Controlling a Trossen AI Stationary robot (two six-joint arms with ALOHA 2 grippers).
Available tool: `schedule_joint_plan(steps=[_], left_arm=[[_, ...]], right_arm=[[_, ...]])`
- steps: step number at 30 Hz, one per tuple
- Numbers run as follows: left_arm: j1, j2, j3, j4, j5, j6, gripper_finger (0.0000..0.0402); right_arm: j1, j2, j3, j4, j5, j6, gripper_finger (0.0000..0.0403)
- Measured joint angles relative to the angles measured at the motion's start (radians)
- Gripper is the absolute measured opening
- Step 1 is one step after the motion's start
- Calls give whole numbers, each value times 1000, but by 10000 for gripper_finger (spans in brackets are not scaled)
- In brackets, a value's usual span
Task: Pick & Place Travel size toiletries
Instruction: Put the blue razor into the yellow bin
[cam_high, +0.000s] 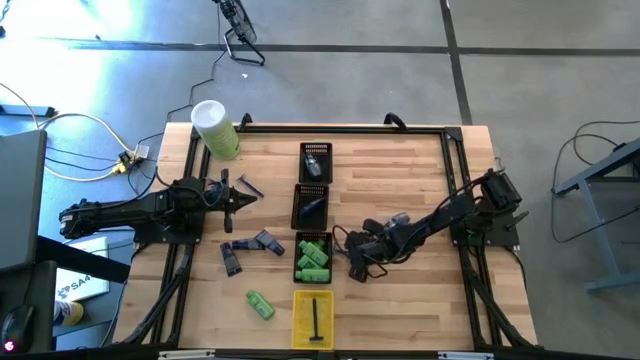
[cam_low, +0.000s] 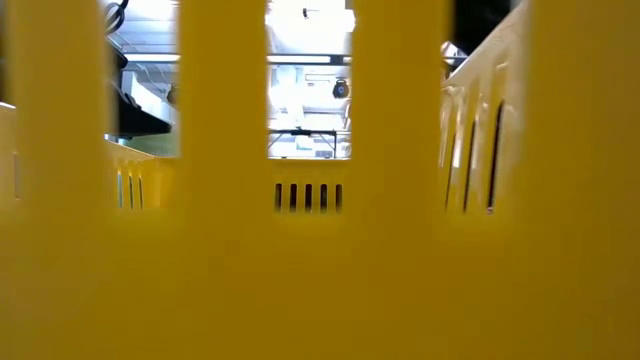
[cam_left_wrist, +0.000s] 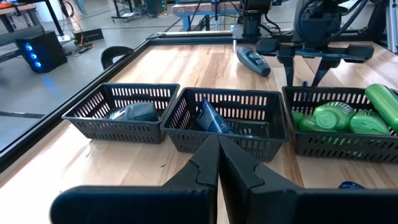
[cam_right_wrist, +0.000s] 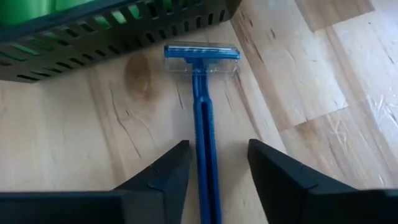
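My right gripper (cam_high: 355, 268) hangs low over the table, just right of the black tray of bright green bottles (cam_high: 313, 258). It is open (cam_right_wrist: 217, 146), one finger on either side of the handle of a blue razor (cam_right_wrist: 202, 112) that lies flat on the wood, head toward that tray; it touches nothing. My left gripper (cam_high: 243, 195) is shut (cam_left_wrist: 219, 142) and waits left of the tray column. A green bottle (cam_high: 260, 305) and three purple-grey tubes (cam_high: 232, 255) (cam_high: 268, 242) lie loose on the table. A grey-blue oval piece (cam_left_wrist: 252, 60) lies right of the trays.
Three black trays stand in a column: far tray (cam_high: 316, 162) with a grey-blue piece (cam_left_wrist: 134, 112), middle tray (cam_high: 310, 207) with a blue item (cam_left_wrist: 211, 118). The yellow tray (cam_high: 313, 318) at the near edge holds a dark stick and blocks the low view (cam_low: 320, 250). A pale-green cylinder (cam_high: 215, 128) stands far left.
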Motion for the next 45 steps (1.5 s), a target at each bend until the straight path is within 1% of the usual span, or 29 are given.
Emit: schedule_joint_plan(steps=[7,20,29,33,36,38,43,45], left_arm=[[0,0,0,0,0,0,6],[0,0,-1,22,0,0,6],[0,0,-1,5,0,-25,6],[0,0,-1,3,0,-25,6],[0,0,-1,3,0,-25,6],[0,0,-1,3,0,-26,6],[0,0,-1,2,0,-26,6],[0,0,0,1,0,-26,6]], right_arm=[[2,0,-1,0,0,14,97],[3,1,0,3,-17,10,33],[4,-24,-2,-7,-11,15,31],[6,-84,-4,-66,23,22,29],[3,-120,-3,-126,77,40,29],[2,-147,-4,-164,93,49,29],[-4,-210,-3,-189,109,111,29],[-5,-238,-3,-174,112,127,29]])
